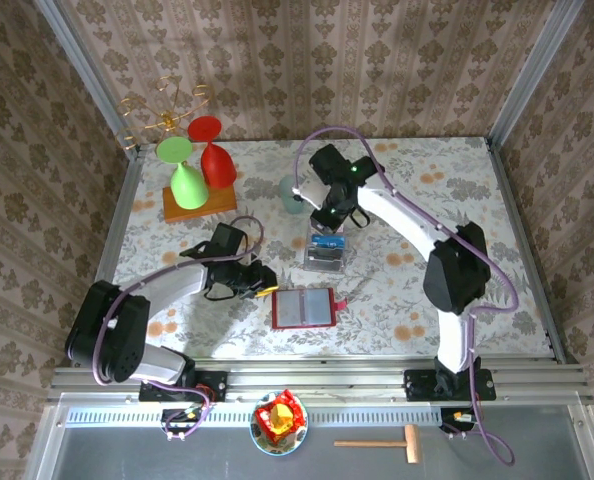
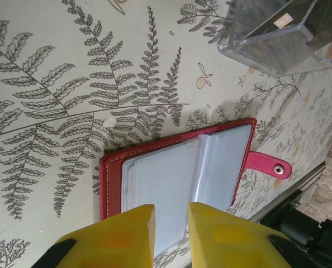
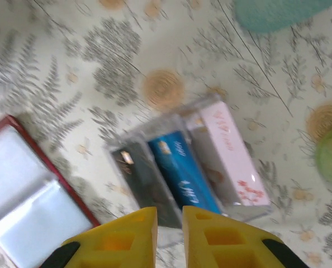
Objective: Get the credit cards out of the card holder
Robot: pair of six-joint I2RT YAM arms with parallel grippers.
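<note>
The card holder (image 1: 303, 309) lies open near the table's (image 1: 417, 200) front edge, long axis left-right, tab (image 1: 341, 300) pointing right; cards (image 3: 183, 176) stand in the clear box (image 1: 324, 262) behind; open room rightward; left claw (image 2: 171, 215) and right claw (image 3: 170, 215) narrowly spread, empty.

The small, flat red folding card holder (image 1: 303, 309) lies open and flat, greyish clear pockets facing up, just beside the clear square plastic box (image 1: 324, 262). Three thin plastic credit cards (image 1: 327, 241) stand on edge side by side inside that box: a dark card (image 3: 139, 180), a blue card (image 3: 184, 174) and a pale pink card (image 3: 234, 159).
</note>
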